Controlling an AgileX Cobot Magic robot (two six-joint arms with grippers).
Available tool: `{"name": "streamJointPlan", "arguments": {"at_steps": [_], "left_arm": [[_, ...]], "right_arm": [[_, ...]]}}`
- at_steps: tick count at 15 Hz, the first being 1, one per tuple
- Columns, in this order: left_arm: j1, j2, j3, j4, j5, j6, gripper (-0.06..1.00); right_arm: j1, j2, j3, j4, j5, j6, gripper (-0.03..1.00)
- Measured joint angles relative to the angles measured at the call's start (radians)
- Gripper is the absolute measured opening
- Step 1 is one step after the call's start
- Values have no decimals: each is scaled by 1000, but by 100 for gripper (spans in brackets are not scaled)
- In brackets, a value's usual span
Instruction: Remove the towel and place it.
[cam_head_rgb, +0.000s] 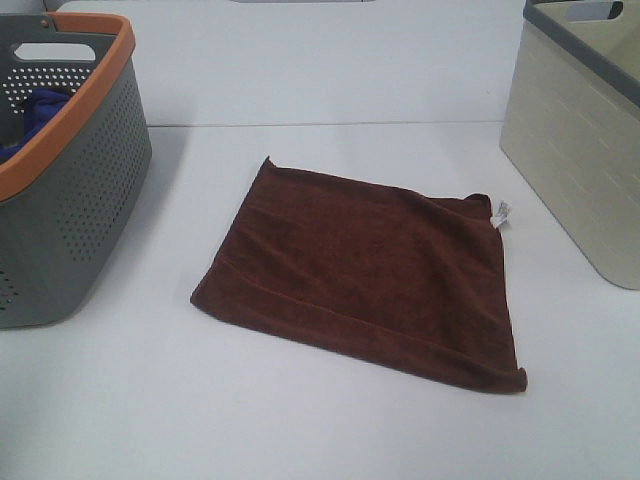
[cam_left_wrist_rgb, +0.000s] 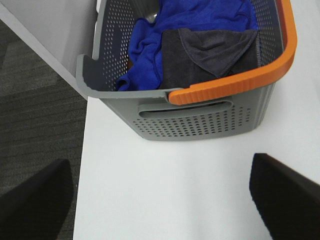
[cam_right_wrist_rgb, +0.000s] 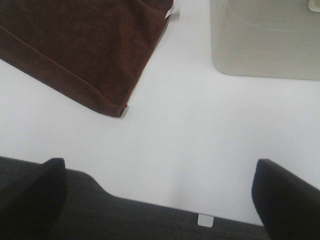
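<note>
I see the maroon towel lying flat mid-table, between the grey orange-rimmed basket at left and the beige bin at right. Both grippers hang spread, empty.

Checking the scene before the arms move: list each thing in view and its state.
Maroon terry-cloth towel: spread flat on the table, untouched.
Grey perforated plastic basket with orange rim: upright, holding cloths.
Blue cloth: crumpled in that basket.
Dark grey cloth: folded over beside the blue one.
Beige plastic basket: upright.
Left gripper: open, empty.
Right gripper: open, empty.
</note>
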Motion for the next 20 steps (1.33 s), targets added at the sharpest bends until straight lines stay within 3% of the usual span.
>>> {"name": "streamJointPlan", "arguments": {"at_steps": [5, 8, 14, 20], "left_arm": [[0, -352, 173, -7, 12, 50, 91], [0, -474, 246, -74, 46, 52, 91], [0, -559, 266, -204, 85, 40, 90], [0, -559, 266, -191, 86, -18, 91]], "right_arm": [[0, -297, 143, -3, 12, -13, 88], [0, -320, 149, 1, 12, -16, 88], [0, -320, 166, 3, -1, -22, 86], [0, -320, 166, 4, -1, -22, 86]]}}
